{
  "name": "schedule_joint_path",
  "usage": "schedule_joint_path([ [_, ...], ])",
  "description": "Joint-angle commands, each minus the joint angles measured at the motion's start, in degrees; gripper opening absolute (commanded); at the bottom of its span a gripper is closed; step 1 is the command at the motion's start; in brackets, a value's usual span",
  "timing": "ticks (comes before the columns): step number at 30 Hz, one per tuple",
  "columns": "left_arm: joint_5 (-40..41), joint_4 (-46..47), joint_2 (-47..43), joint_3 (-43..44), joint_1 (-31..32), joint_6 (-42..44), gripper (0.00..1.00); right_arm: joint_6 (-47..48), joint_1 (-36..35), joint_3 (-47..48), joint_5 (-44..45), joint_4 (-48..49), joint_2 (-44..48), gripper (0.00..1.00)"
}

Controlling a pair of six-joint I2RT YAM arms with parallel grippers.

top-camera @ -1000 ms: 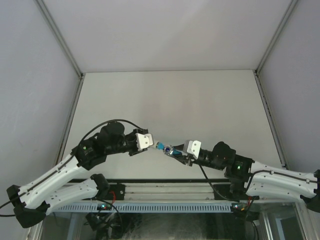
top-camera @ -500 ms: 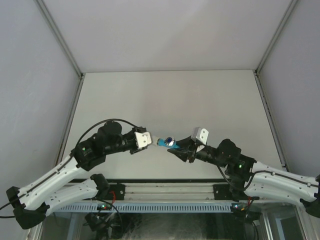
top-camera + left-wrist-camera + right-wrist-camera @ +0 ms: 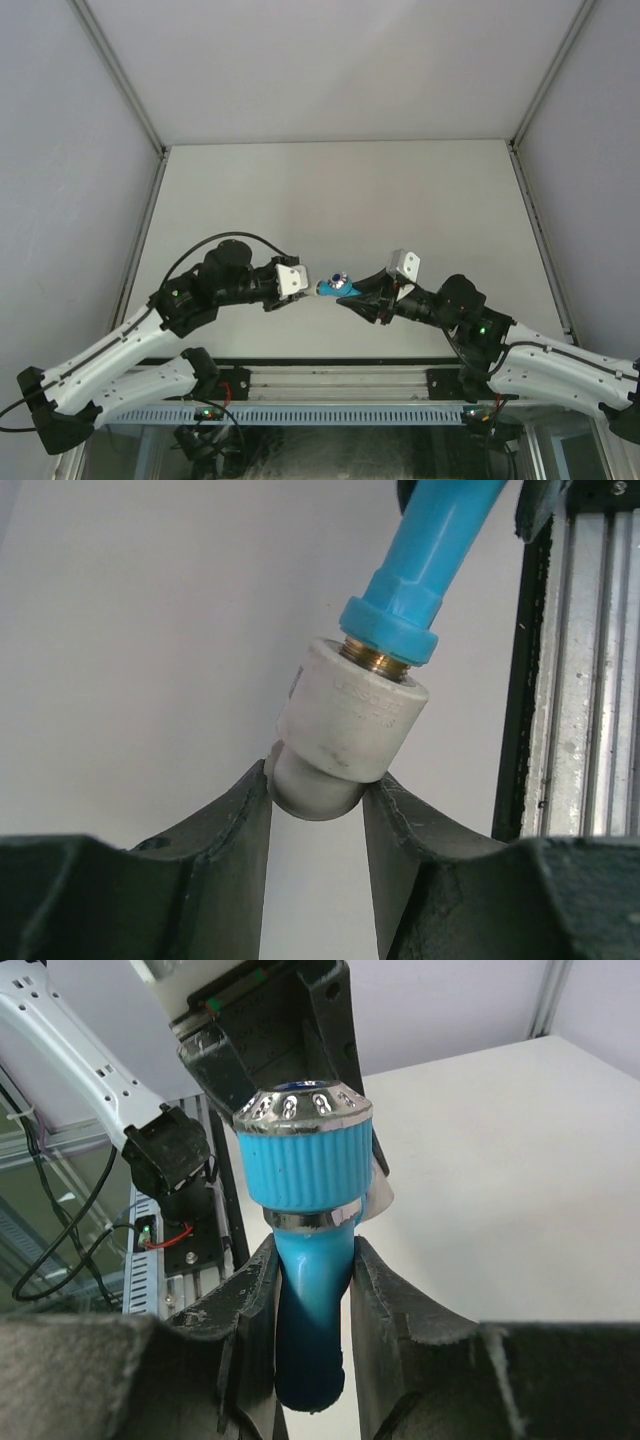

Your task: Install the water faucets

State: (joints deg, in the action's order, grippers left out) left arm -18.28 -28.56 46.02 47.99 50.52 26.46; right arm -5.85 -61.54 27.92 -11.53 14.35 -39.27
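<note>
Sideways, the water faucet [image 3: 335, 288] points left, threads inside the fitting [image 3: 350, 725].

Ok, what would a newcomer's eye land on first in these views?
The bright blue faucet, held up mid-frame over the near part of the table. The right pincer is shut on its blue body just under the ribbed handle, while the left pincer is shut on a white fitting, the faucet's brass thread meeting its mouth.

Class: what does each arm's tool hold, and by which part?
Left tool: white fitting, by its narrow end. Right tool: blue faucet, just below its handle.
</note>
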Motion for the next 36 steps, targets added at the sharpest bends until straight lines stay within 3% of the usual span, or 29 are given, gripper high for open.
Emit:
schedule_joint_path([
  [1,-12.3,2.8,1.9,3.6,1.3,0.1,0.43,-1.9,0.4,2.7,-1.4,4.3,-0.8,0.0],
  [9,-15.5,4.5,0.9,2.9,1.2,-0.9,0.46,-2.4,0.5,1.1,-0.8,6.4,-0.5,0.0],
  [11,-15.2,4.7,0.5,2.7,1.2,-1.2,0.57,-2.6,0.5,0.6,-0.6,7.3,-0.1,0.0],
  [12,-14.9,5.1,0.4,2.5,1.2,-1.5,0.58,-2.8,0.5,0.2,-0.3,7.6,0.2,0.0],
  [19,-12.3,8.6,-0.2,0.6,1.1,-4.4,0.58,-6.0,0.5,-3.6,2.6,13.3,2.4,0.0],
  [22,-7.6,10.6,-0.3,-1.5,1.1,-6.0,0.58,-7.7,0.5,-4.4,4.6,14.4,3.3,0.0],
  [25,-3.2,17.2,-0.7,-5.8,1.0,-10.7,0.59,-9.8,1.0,-4.3,6.2,13.6,3.2,0.0],
  [30,-5.6,34.9,-2.6,-14.8,0.8,-19.0,0.64,-13.1,1.3,-4.6,7.4,14.8,2.7,0.0],
  [36,-8.1,42.5,-4.4,-19.0,-0.4,-25.0,0.73,-12.0,1.3,-4.6,7.1,19.1,2.7,0.0],
])
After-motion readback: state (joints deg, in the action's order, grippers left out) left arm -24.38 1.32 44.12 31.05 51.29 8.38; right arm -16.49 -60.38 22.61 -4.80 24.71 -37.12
